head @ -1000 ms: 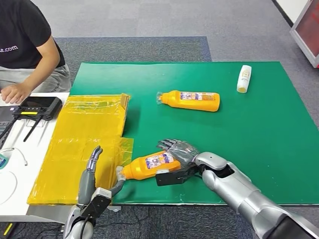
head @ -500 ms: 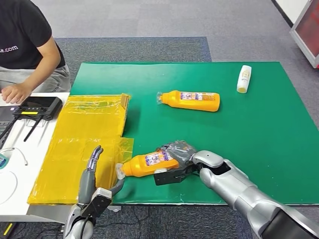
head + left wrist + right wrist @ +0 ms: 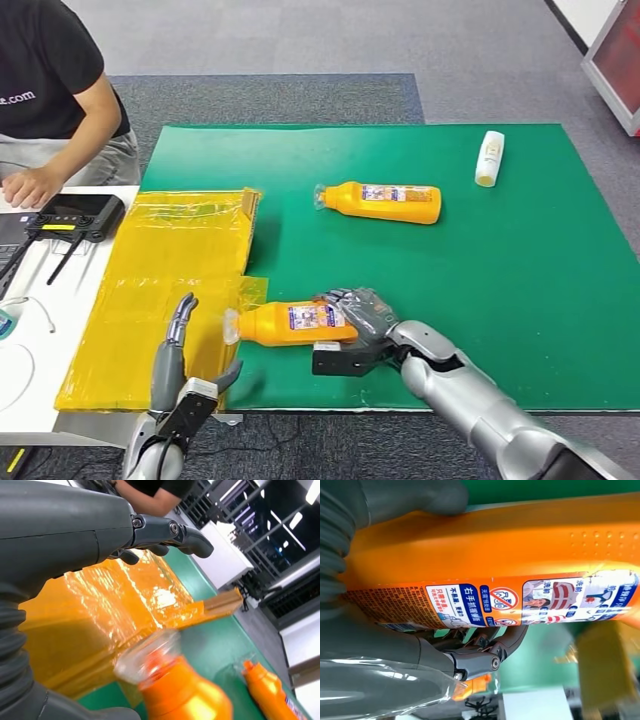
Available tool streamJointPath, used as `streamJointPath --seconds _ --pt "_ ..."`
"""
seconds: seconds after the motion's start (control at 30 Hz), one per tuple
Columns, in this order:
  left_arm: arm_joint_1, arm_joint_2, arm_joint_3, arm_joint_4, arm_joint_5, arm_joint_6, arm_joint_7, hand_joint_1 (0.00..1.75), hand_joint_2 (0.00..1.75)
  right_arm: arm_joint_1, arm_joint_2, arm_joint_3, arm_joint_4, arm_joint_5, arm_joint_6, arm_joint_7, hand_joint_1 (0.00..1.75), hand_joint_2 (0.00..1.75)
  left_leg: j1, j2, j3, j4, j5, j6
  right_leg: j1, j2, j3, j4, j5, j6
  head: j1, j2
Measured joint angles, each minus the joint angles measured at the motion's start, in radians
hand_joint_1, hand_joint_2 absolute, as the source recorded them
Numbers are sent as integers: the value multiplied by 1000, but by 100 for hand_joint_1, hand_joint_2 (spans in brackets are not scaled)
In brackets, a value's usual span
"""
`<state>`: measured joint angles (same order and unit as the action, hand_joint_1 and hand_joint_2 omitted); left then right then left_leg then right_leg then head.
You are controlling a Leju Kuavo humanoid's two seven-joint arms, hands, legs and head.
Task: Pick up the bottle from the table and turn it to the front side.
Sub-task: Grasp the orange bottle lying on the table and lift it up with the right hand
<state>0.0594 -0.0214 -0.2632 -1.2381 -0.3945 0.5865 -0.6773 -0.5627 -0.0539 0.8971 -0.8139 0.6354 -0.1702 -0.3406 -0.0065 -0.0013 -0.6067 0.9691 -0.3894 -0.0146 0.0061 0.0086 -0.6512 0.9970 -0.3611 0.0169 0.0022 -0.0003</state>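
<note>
A: Head view first: we see our right hand (image 3: 361, 318) wrapped around the base of an orange bottle (image 3: 290, 323), near the front edge of a green mat (image 3: 513, 260). The bottle lies roughly level, its clear cap pointing toward our left hand (image 3: 183, 385).

B: And the left hand?

A: It holds nothing. Its fingers are spread apart, thumb out toward the cap, over the edge of a yellow plastic sheet (image 3: 158, 290). From the left wrist we see the blurred cap close between thumb and fingers (image 3: 170, 530), not touching them.

B: How firm is the right hand's hold?

A: From the right wrist, the thumb lies along one side of the bottle (image 3: 508, 545) and the dark fingers (image 3: 482, 652) curl under the label side.

B: Anything else around?

A: A second orange bottle (image 3: 381, 202) lies farther back on the mat, and a white bottle (image 3: 490, 158) near the far right corner. A person (image 3: 53, 90) sits at the far left beside a black router (image 3: 72, 215).
</note>
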Motion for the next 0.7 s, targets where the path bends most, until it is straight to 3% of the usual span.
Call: streamJointPath --seconds 0.2,0.5,0.6,0.7 --pt "14 -8 19 -53 35 10 -18 0 175 131 43 -147 -127 -81 -100 -63 175 175 0 0 -2 0 0 0 0 0 -2 0 -1 0 0 0" --pt "28 -14 -15 -155 109 -16 -19 0 175 227 98 -282 -219 -158 -116 -115 175 175 0 0 -3 0 -1 0 0 0 -3 0 -1 0 0 0" --pt "29 -10 -45 -186 202 -105 -19 0 175 242 111 -293 -227 -174 -110 -128 175 175 0 0 -3 0 -1 0 0 0 -3 0 -1 0 0 0" --pt "37 -10 -60 -251 335 -319 -19 0 175 252 124 -296 -232 -189 -102 -142 175 175 0 0 -4 0 -1 0 0 0 -4 0 -1 0 0 0"
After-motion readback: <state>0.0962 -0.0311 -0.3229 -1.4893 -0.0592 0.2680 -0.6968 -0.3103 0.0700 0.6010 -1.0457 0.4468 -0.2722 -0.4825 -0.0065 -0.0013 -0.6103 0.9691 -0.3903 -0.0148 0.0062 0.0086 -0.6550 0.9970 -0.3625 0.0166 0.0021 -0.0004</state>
